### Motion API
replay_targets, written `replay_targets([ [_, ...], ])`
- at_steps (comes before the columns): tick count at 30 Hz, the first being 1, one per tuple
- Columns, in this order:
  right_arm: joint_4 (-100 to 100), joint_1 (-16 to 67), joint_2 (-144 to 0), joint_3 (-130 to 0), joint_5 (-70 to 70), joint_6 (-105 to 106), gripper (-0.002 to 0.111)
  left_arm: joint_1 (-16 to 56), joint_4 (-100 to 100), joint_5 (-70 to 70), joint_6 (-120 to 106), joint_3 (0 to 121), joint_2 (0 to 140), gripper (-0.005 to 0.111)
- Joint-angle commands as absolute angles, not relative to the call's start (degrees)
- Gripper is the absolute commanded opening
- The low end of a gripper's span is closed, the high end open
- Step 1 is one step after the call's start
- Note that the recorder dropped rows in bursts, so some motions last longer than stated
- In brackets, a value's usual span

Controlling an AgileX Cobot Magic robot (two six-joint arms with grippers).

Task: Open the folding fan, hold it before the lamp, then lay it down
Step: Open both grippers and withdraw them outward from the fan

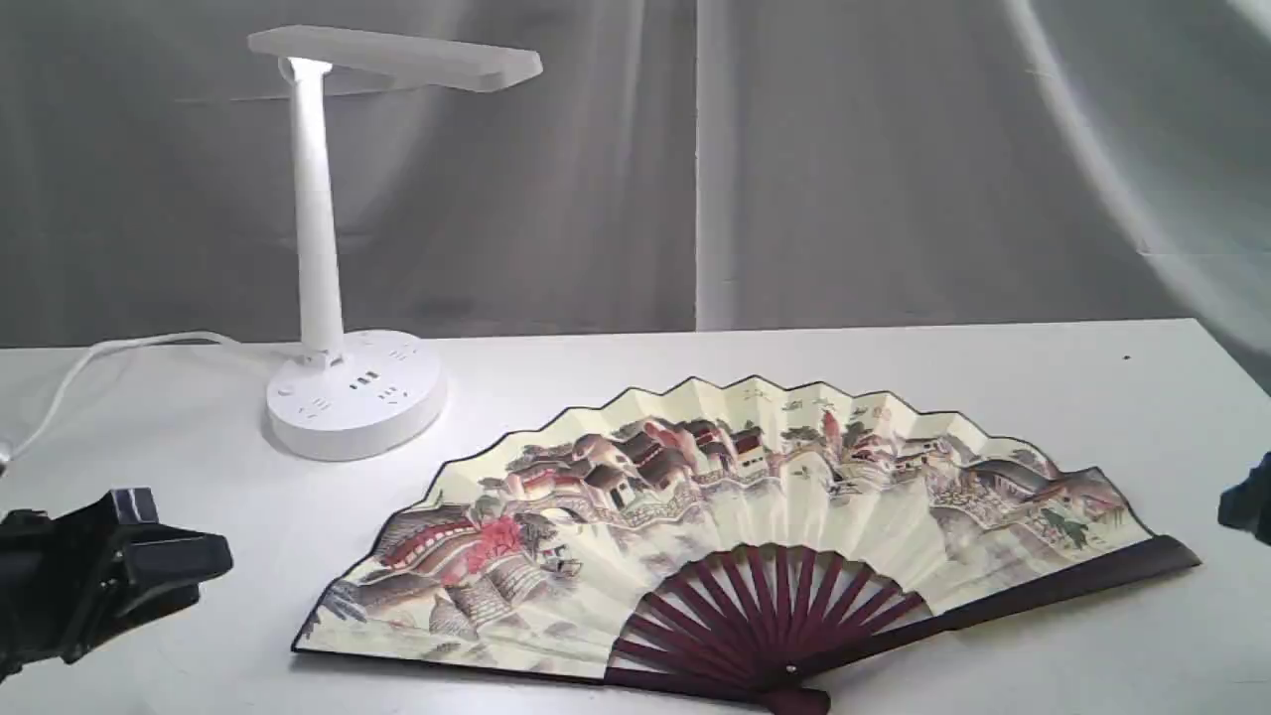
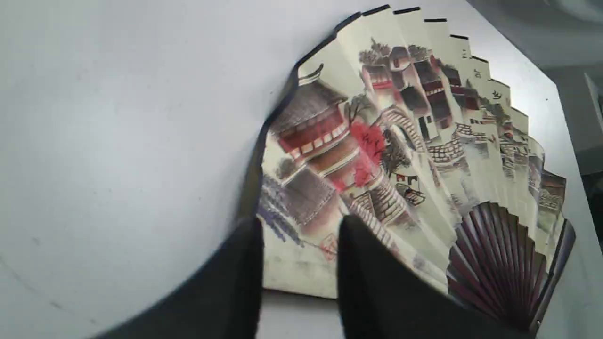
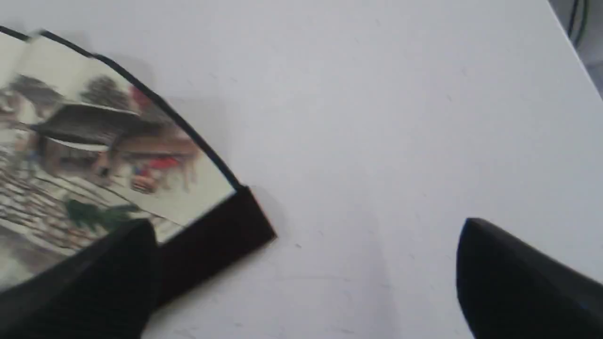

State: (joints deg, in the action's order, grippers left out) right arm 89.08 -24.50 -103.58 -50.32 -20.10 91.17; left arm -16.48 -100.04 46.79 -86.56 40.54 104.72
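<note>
While both arms stood clear of it, the fan (image 1: pixel 755 497) lay fully spread and flat on the table (image 1: pixel 993 377), filling the lower centre and right of the exterior view, painted side up, pivot at the bottom edge of the frame. Lamp (image 1: pixel 318 248) stood upright in the upper left, well apart from the fan, its cord (image 1: pixel 89 367) running off the left edge. Left gripper (image 1: pixel 204 574) sat at the lower left, near the fan's left corner but not touching it; in its wrist view the fingers (image 2: pixel 235 282) stood a moderate way apart with nothing between them, the leaf lying beyond. Right gripper (image 3: pixel 308 226) showed only as a dark sliver at the right edge of the exterior view; its wrist view had the fingers spread wide, bare table between them, the end of the dark guard rib just beside one finger and not gripped. Judgement on progress: opening was done, since every fold was out. Fan was down and released, which matches the last step. Whether the hold before the lamp had been made cannot be told from these pictures; if not, a regrasp and lift toward the upper left remained.
</note>
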Motion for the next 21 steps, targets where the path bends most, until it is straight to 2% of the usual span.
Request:
replay_targets([
  [1, 86.57, -20.51, -98.29, -50.06, -21.05, 91.01, 0.069, -16.54, -99.95, 46.71, -88.65, 40.66, 100.73, 0.012],
  [3, 85.72, -16.67, -95.64, -50.06, -19.2, 91.01, 0.06, -16.54, -99.45, 45.95, -88.14, 40.66, 97.74, 0.002],
  [4, 85.62, -15.17, -94.71, -50.06, -18.08, 91.01, 0.056, -16.38, -97.85, 44.08, -86.96, 40.66, 96.02, 0.0],
  [6, 85.47, -11.89, -92.82, -50.06, -14.45, 91.16, 0.045, -14.94, -94.82, 36.2, -84.12, 40.66, 92.49, 0.0],
  [8, 84.58, -8.73, -91.05, -50.06, -9.66, 91.49, 0.031, -11.71, -90.48, 22.57, -80.55, 40.66, 88.62, 0.0],
  [13, 87.07, -1.44, -89.27, -50.16, 11.78, 90.73, 0.001, -1.44, -82.11, -1.19, -75.0, 38.43, 82.35, 0.0],
  [16, 87.1, 0.64, -89.41, -52.07, 23.87, 91.08, 0.0, 3.09, -82.11, -6.33, -75.0, 38.05, 80.87, 0.0],
  [21, 93.44, 0.64, -89.41, -58.07, 20.16, 82.62, 0.0, 5.57, -82.11, -6.25, -75.0, 38.05, 80.77, 0.0],
])
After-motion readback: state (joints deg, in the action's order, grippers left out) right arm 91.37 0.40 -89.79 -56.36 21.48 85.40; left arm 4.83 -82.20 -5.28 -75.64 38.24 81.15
